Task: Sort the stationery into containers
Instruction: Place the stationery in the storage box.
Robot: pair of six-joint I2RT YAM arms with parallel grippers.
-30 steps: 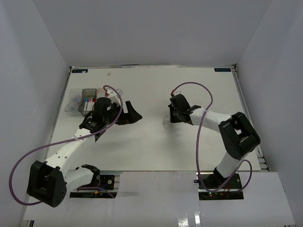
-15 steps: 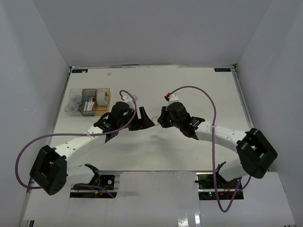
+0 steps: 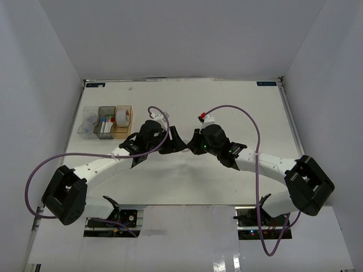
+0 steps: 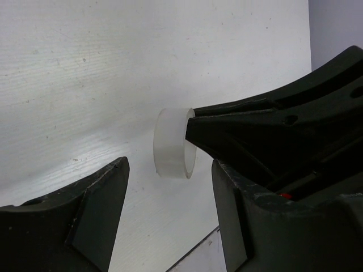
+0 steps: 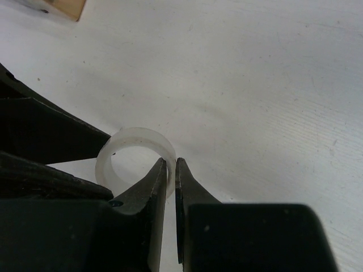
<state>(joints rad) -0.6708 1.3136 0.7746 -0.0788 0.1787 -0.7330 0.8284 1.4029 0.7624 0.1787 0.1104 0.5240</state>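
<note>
Being light and stiff, the tape roll point(image 5: 133, 136) suits a wall pinch; right gripper point(image 5: 171, 170) jaws clamp it; left gripper point(image 4: 170, 173) jaws gape.

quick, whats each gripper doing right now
left gripper: open, one finger on either side of the whitish translucent tape roll, not touching it
right gripper: shut on that roll's wall
</note>
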